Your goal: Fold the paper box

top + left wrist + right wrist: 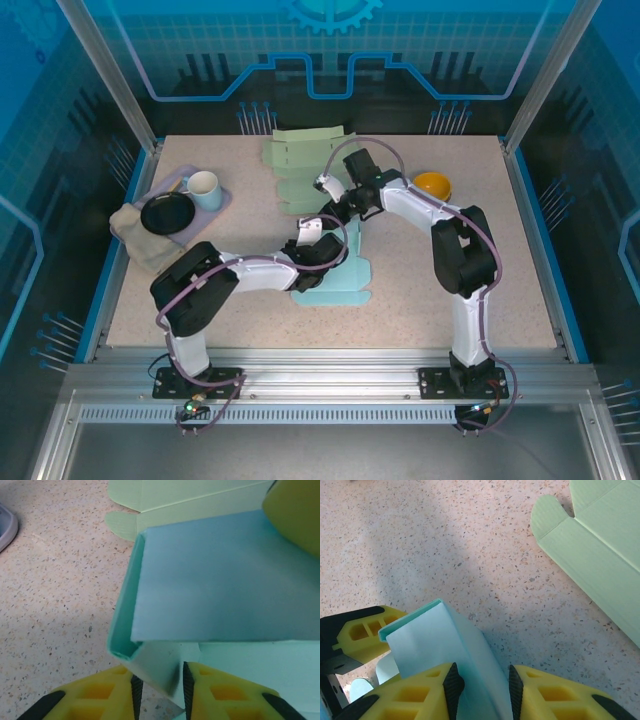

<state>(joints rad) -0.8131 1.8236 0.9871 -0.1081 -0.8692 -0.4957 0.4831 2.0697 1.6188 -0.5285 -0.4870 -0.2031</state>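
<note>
Worktop [450,290]: speckled, with green card sheets [300,170] lying flat at the far centre. Paper box [335,285]: teal, mid-worktop, just nearer than the sheets, one panel raised. Right tool [482,687]: part open at the raised panel. Left tool [159,686]: pads narrowly parted either side of a lower flap.

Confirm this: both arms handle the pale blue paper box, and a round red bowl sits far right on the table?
The round bowl is yellow, not red, as the top external view shows. The pale blue paper box part holds.
</note>
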